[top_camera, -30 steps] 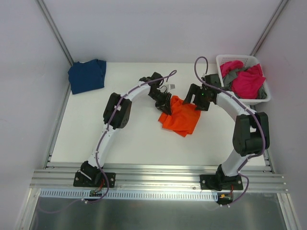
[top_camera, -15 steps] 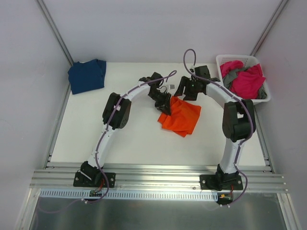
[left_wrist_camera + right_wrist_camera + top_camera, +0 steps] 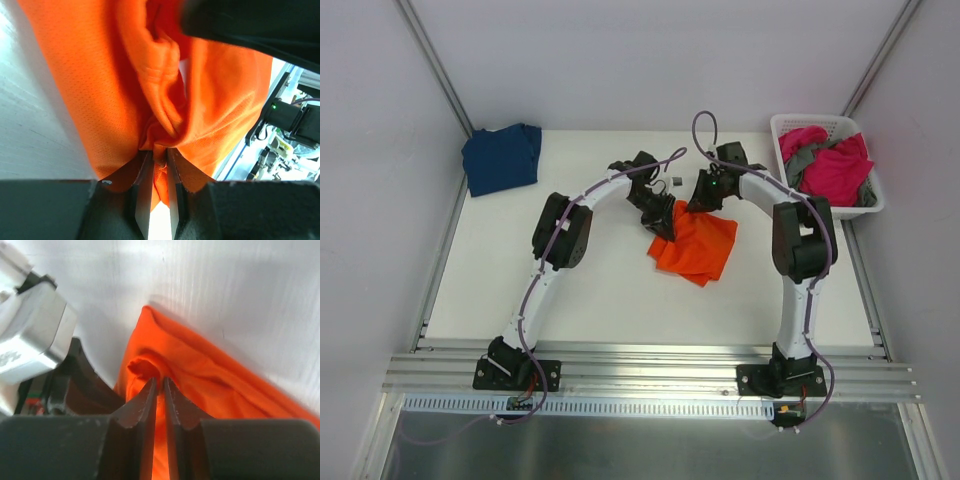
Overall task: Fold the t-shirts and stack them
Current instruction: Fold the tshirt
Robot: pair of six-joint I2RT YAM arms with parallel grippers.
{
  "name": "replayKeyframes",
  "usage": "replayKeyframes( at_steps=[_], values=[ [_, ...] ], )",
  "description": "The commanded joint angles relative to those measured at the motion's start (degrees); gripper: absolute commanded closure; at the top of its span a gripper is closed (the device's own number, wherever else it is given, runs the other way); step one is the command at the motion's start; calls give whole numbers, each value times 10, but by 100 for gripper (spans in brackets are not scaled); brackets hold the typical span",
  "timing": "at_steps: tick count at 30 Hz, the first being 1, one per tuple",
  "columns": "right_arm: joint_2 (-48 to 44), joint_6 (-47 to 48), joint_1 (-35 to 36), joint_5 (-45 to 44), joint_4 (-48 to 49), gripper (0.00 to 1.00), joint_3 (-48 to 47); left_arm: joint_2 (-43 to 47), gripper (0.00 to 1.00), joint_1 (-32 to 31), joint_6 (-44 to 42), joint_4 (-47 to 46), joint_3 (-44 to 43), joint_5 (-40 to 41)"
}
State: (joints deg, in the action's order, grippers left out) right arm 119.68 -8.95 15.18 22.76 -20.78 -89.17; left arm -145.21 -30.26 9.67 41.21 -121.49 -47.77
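Mid-table [image 3: 580, 290], left claw [image 3: 159, 152], right claw [image 3: 159, 382] gripping t-shirt [image 3: 698, 248]

White left arm [image 3: 530, 295] and right arm [image 3: 798, 320], black joints [image 3: 560, 230], purple cables [image 3: 705, 125] alongside

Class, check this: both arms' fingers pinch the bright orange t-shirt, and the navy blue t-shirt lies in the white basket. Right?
No. The top external view shows the navy blue cloth t-shirt on the table at its far left corner, not in the white slotted plastic basket. The left arm's fingers and right arm's fingers do pinch the bright orange cloth t-shirt.
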Motion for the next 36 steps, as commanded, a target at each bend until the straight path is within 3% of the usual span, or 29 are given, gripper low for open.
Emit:
replayKeyframes(
  at_steps=[1,5,10,16,19,20,22,30,36],
  values=[
    [22,14,13,-6,2,87,-43,34,83,9,-4,12,11,7],
    [36,13,21,-17,-4,81,-67,35,83,11,-3,12,13,5],
    [37,18,25,-39,-1,96,-71,34,83,11,0,11,11,6],
    [35,11,26,-54,3,99,-108,34,78,12,3,10,8,13],
    [33,4,25,-56,2,99,-122,35,60,12,8,10,8,23],
    [32,4,26,-55,3,99,-123,38,34,12,8,10,9,28],
    [33,1,25,-50,3,99,-123,41,2,12,8,10,8,48],
    [49,-9,26,-44,8,99,-123,97,1,25,15,12,19,93],
    [70,-16,26,-54,8,100,-167,154,1,66,13,16,84,94]
  ],
)
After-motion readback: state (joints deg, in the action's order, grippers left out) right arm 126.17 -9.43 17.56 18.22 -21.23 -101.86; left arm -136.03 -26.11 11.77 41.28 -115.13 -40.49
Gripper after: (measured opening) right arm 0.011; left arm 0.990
